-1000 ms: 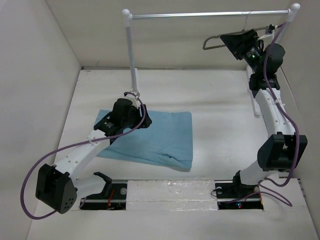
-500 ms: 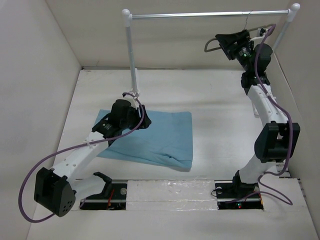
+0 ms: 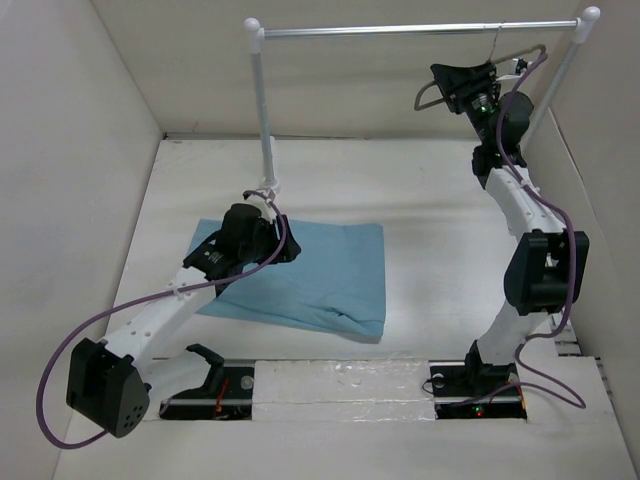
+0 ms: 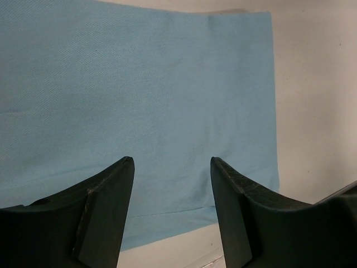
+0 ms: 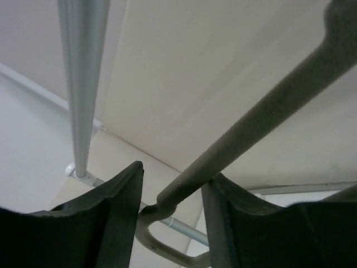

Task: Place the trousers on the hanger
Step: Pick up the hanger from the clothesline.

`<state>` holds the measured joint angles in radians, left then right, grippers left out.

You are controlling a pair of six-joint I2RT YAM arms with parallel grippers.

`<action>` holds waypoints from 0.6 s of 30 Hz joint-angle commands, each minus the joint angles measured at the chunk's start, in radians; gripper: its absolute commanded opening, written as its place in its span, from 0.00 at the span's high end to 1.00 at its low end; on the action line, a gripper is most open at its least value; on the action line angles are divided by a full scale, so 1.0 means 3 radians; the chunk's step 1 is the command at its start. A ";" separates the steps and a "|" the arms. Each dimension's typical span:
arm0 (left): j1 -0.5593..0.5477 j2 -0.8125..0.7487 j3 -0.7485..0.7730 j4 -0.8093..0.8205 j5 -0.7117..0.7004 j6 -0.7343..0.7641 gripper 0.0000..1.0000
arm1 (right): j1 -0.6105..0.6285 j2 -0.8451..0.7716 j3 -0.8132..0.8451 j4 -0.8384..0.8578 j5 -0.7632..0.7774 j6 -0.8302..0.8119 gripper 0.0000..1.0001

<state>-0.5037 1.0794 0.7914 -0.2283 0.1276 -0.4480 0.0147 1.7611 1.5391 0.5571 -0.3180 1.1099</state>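
R gripper (image 5: 172,184) spread, hanger (image 5: 262,109) wire between jaws, not yet pinched; to be closed squarely on wire before unhooking from rack bar (image 5: 83,84). L gripper (image 4: 172,167) spread above folded trousers (image 4: 139,84), flat on table (image 4: 312,111)

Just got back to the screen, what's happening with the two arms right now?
The left hand hovers open over the folded light sky-blue fabric trousers, which lie ungripped on the white table. The right arm is raised to the thin grey wire hanger hanging from the white-posted rack with a silver bar. The right hand is open, with the hanger's wire between its fingers, not clamped. The trousers are not on the hanger yet.
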 commanded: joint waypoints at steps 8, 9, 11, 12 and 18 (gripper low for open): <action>-0.0003 -0.0075 -0.0040 0.0060 0.0050 -0.0071 0.47 | 0.0033 -0.0199 -0.0140 0.0434 -0.0044 -0.0018 0.68; -0.0003 -0.0065 -0.0035 0.0061 0.0050 -0.0076 0.47 | 0.0033 -0.0215 -0.0150 0.0423 -0.0045 -0.0043 0.70; -0.0003 -0.0055 -0.0015 0.0066 0.0060 -0.0076 0.47 | 0.0033 -0.0240 -0.0191 0.0423 -0.0070 -0.0069 0.74; -0.0003 -0.0044 -0.0005 0.0061 0.0065 -0.0071 0.48 | 0.0033 -0.0266 -0.0201 0.0423 -0.0075 -0.0100 0.74; -0.0003 0.0063 0.0291 -0.0052 0.0320 -0.0153 0.45 | 0.0033 -0.0373 -0.0277 0.0408 -0.0290 -0.0161 0.75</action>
<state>-0.5037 1.0866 0.7990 -0.2451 0.1619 -0.4747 0.0147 1.7279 1.4635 0.6052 -0.3523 1.0950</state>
